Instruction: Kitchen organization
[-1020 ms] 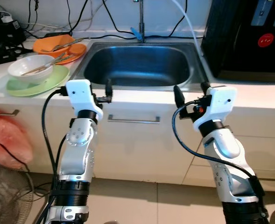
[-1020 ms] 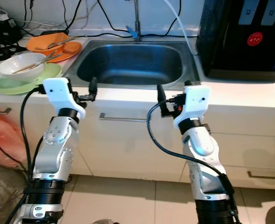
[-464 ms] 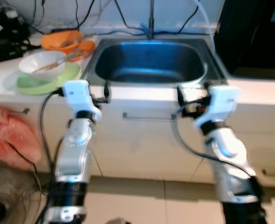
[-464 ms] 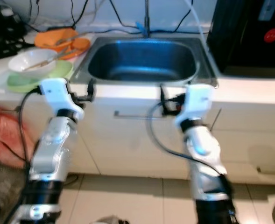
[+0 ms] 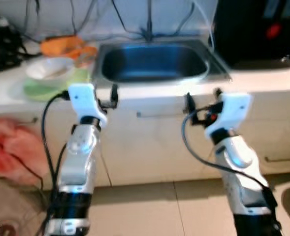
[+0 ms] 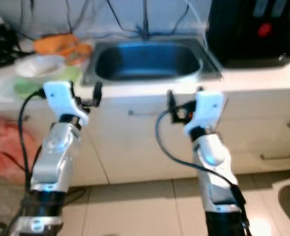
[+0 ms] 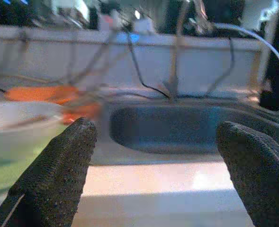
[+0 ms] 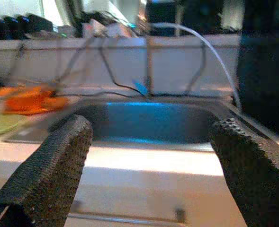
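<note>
Our left gripper [image 7: 153, 165] and right gripper [image 8: 153, 161] are both raised in front of the counter, fingers spread wide apart and holding nothing, as we stand facing the kitchen counter [image 5: 149, 93]. Between and just beyond both pairs of fingertips lies the steel sink [image 5: 152, 63], its basin bare as far as the blurred head views let us tell, with the faucet [image 8: 149, 71] rising at its far rim and a pale hose [image 8: 215, 47] arching over toward the side of our right gripper. Beyond the left gripper and off to its outer side, the dirty dishes wait on the counter: a white bowl [image 5: 50, 69] resting on a green plate [image 5: 39, 88], and farther back the orange dishes [image 5: 66, 46], with what looks like utensils lying across them, though the blur keeps us from being sure. Beyond the right gripper, to its outer side, a large black appliance [image 5: 258, 29] stands on the counter. Below the fingers are the cabinet fronts, a drawer handle [image 5: 159, 114] under the sink, and low on the left-gripper side something pink and soft [image 5: 12, 147] near the floor. As we judge it, the organizing has barely started: every dish sits stacked on the counter, neither gripper touches anything, and the sink holds none of them. What is left is nearly everything, beginning with closing in on the counter and reaching for the bowl and plates.
</note>
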Motion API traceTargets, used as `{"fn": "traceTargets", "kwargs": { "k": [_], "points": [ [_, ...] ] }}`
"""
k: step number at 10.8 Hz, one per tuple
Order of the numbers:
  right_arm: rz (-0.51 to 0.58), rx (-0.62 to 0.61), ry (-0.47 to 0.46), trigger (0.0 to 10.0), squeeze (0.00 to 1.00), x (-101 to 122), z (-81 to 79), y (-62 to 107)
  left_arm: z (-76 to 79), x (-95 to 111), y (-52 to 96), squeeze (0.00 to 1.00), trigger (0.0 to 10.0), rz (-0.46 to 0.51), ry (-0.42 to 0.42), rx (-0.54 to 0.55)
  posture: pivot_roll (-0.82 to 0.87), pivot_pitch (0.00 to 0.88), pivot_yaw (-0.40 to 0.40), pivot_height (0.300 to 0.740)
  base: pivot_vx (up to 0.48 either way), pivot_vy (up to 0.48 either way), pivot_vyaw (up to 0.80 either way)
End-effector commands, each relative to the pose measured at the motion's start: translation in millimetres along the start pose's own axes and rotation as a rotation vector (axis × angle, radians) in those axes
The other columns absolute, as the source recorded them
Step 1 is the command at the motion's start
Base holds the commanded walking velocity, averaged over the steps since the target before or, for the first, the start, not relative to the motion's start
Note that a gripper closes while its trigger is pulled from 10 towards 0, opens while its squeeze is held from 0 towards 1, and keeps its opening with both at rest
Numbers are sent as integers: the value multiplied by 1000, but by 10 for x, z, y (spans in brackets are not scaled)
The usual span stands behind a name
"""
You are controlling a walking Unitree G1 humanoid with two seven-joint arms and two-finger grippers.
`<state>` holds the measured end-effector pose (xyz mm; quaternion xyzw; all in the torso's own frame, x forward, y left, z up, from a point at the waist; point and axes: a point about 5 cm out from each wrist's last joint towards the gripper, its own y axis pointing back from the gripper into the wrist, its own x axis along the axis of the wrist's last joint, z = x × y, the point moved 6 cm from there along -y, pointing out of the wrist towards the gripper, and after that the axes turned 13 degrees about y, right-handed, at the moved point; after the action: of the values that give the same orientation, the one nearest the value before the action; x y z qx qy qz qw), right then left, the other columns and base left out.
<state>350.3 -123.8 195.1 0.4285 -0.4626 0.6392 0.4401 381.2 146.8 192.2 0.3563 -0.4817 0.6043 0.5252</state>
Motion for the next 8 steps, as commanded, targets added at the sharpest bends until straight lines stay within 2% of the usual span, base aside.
{"fn": "traceTargets", "kwargs": {
  "k": [1, 8],
  "points": [
    [11, -15, 10, 10000, 0, 24, 44, 1, 36, 25, -8, 0, 10000, 11, -16, -19, 53, 0, 77, 740, 360, 0, 0],
    [16, -17, 23, 10000, 0, 32, 54, 9, 29, 1, 2, 0, 10000, 10, -23, -11, 50, 0, 71, 740, 455, 0, 0]
  ]
}}
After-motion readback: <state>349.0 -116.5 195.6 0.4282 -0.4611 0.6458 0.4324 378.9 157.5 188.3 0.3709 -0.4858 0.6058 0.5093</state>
